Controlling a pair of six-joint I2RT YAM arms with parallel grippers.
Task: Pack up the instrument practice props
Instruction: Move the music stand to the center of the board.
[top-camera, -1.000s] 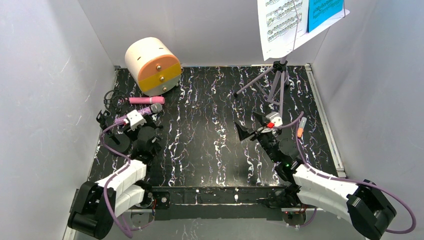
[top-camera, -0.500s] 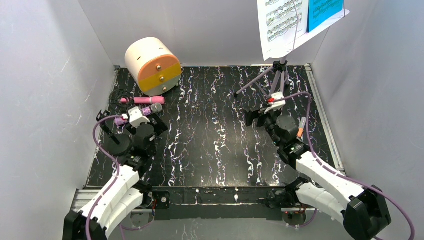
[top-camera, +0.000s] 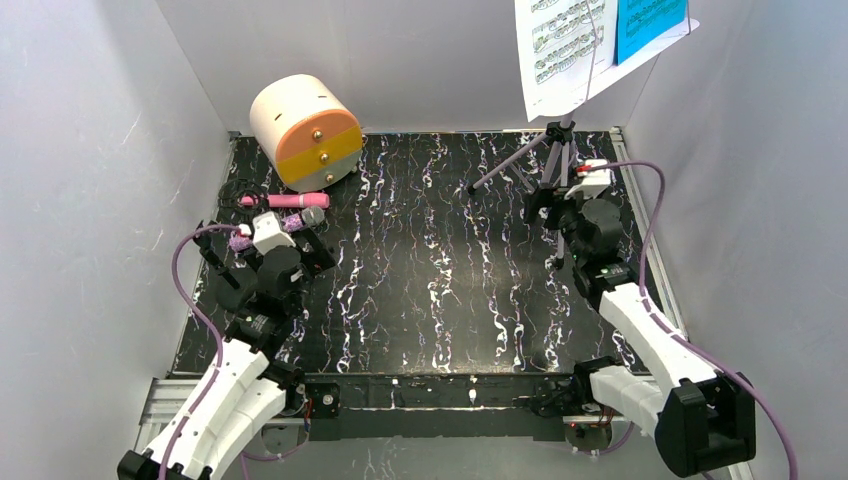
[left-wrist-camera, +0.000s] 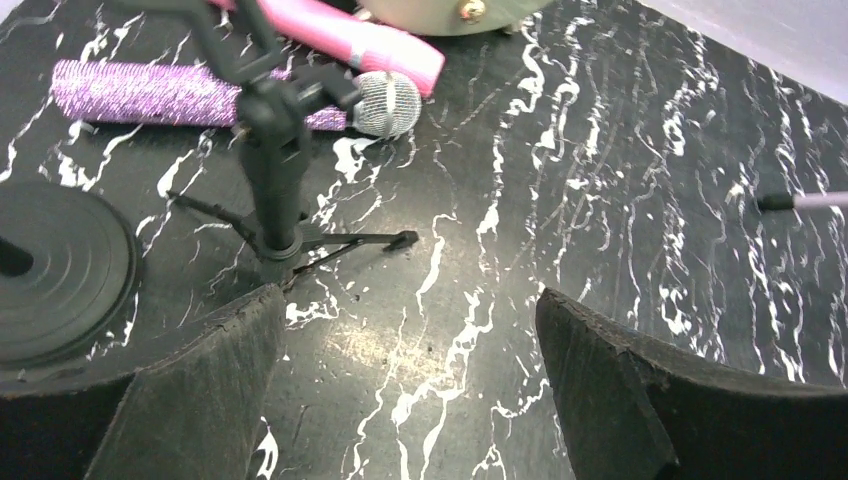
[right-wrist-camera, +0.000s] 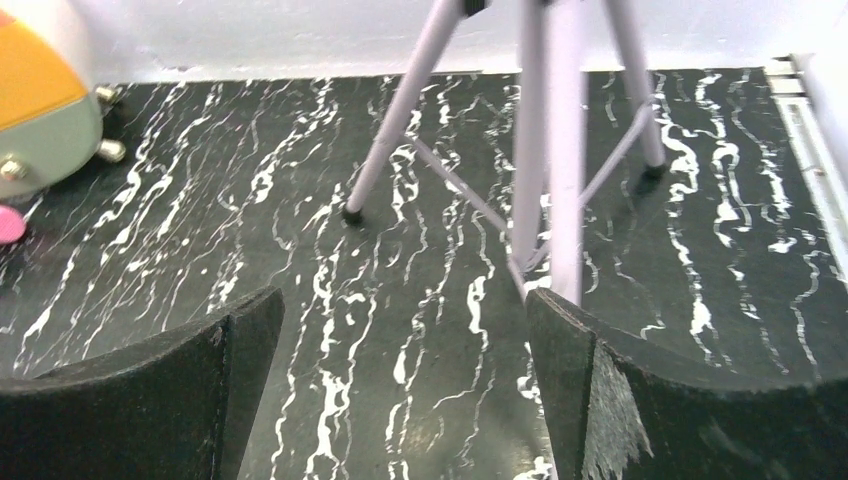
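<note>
On the worktop (top-camera: 420, 260), the cylinder box (top-camera: 305, 130) sits back left. The toy microphone (top-camera: 290, 201) lies just before it, and the mesh-headed microphone (left-wrist-camera: 150, 92) nearer still, behind a mic tripod (left-wrist-camera: 275, 190). Back right stands the music rack (top-camera: 556, 150), with sheet-music pages (top-camera: 565, 50) on it.

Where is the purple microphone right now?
The purple microphone lies flat on the table's left side in the top view, beside the pink toy microphone, just ahead of the left gripper.

- Pink toy microphone (top-camera: 285, 200): lies flat, rear left.
- Purple silver-headed microphone (left-wrist-camera: 160, 95): lies flat just beside it.
- Thin black mic tripod (left-wrist-camera: 275, 190): stands upright, legs spread.
- Lilac music rack (right-wrist-camera: 560, 150): stands rear right, holds white page (top-camera: 560, 50) and blue page (top-camera: 648, 22).
</note>
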